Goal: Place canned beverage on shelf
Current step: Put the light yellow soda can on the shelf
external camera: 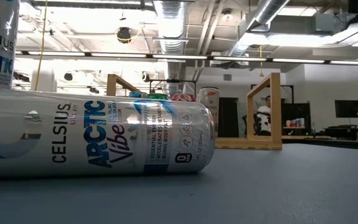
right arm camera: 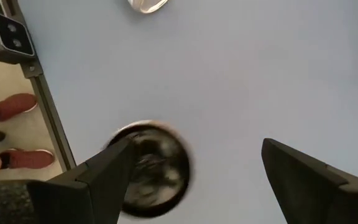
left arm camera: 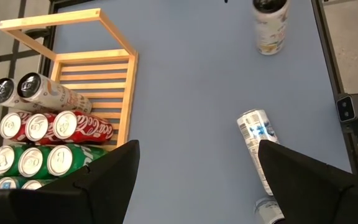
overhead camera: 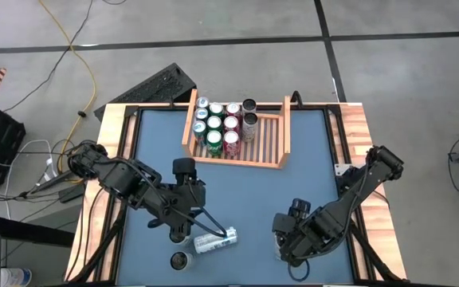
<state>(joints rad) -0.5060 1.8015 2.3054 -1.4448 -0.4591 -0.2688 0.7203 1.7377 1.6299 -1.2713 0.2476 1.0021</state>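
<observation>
I see silver-blue can (overhead camera: 215, 241) lying on its side near table's (overhead camera: 309, 167) front edge, just beside my left gripper (overhead camera: 212, 226), fingers spread wide, holding nothing. Upright can (overhead camera: 182, 260) beside it. Shelf (overhead camera: 271, 139) at back: left rows full, right slats bare. Right gripper (overhead camera: 281, 243) wide, empty, over dark-topped can (right arm camera: 151, 168).
</observation>
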